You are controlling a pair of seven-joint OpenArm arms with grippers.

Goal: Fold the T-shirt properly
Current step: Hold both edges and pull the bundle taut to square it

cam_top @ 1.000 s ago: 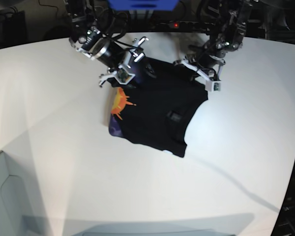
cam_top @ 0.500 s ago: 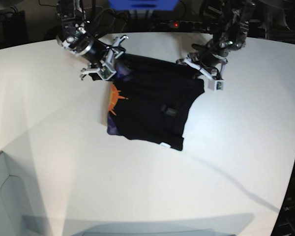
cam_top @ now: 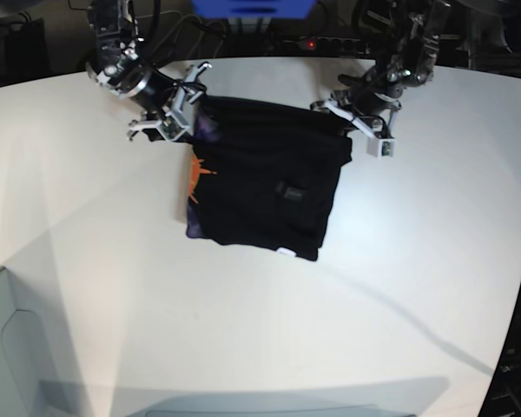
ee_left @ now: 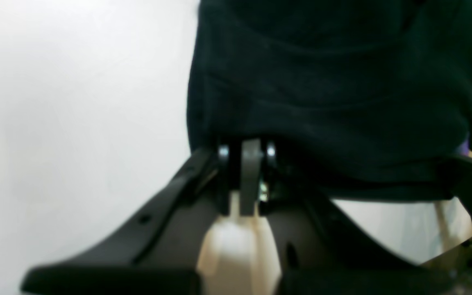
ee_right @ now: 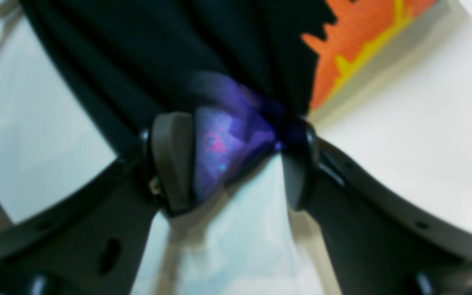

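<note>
The right gripper (cam_top: 184, 111) has swung further out toward the base view's left since a second ago, dragging its corner of the T-shirt (cam_top: 260, 187) with it, and the cloth is now stretching wider between the two arms. In the right wrist view the right gripper (ee_right: 236, 164) is standing with its jaws spread wide, yet a bunched wad of purple-printed fabric is filling the gap and pressing both pads, so it is grasping the T-shirt (ee_right: 236, 135). Orange sun print is showing just beyond. The left gripper (cam_top: 352, 117) is clenched tight on the opposite top corner; its wrist view shows the fingers pinched together on the black T-shirt (ee_left: 326, 94) hem. The garment is lying on the white table (cam_top: 113, 278), top edge pulled taut between the arms, lower part flat, orange print along its left edge.
</note>
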